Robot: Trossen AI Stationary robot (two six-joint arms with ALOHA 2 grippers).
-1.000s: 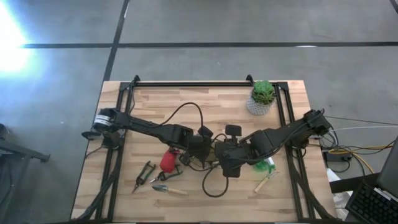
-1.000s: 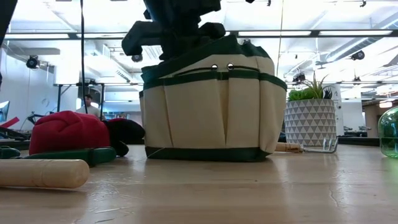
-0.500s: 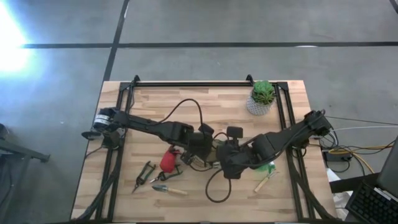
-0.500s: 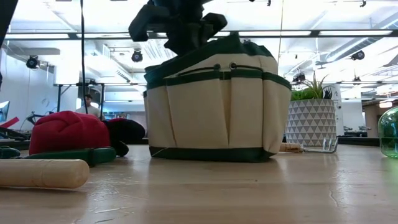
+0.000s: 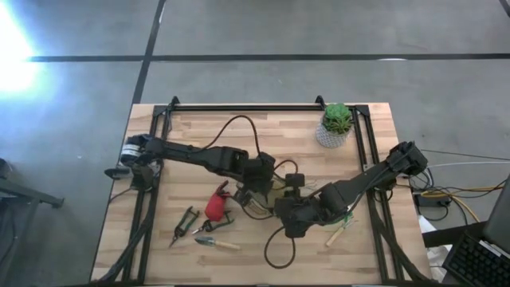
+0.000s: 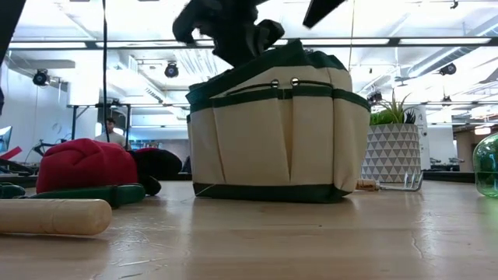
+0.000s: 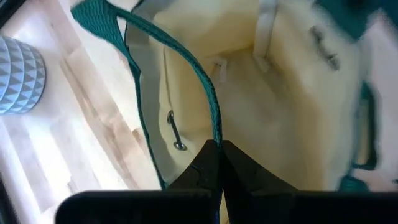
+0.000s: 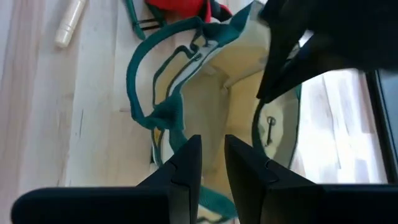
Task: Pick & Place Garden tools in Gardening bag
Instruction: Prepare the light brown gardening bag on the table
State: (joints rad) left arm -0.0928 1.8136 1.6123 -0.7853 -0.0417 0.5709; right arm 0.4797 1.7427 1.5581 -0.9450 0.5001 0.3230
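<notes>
Holding the bag (image 7: 292,118) open — left gripper (image 7: 219,148) pinched on its strap (image 7: 180,56), right gripper (image 8: 212,155) part-open, empty, above the mouth — next, close the right gripper on the bag too.

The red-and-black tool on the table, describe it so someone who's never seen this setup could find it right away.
Start at the wooden table and find the beige gardening bag with green trim near its middle. Beside the bag, toward the left arm's side, lies the red-and-black piece. Its bulky bright red body sets it apart from the slim dark pruners and the wooden-handled tool nearby.
</notes>
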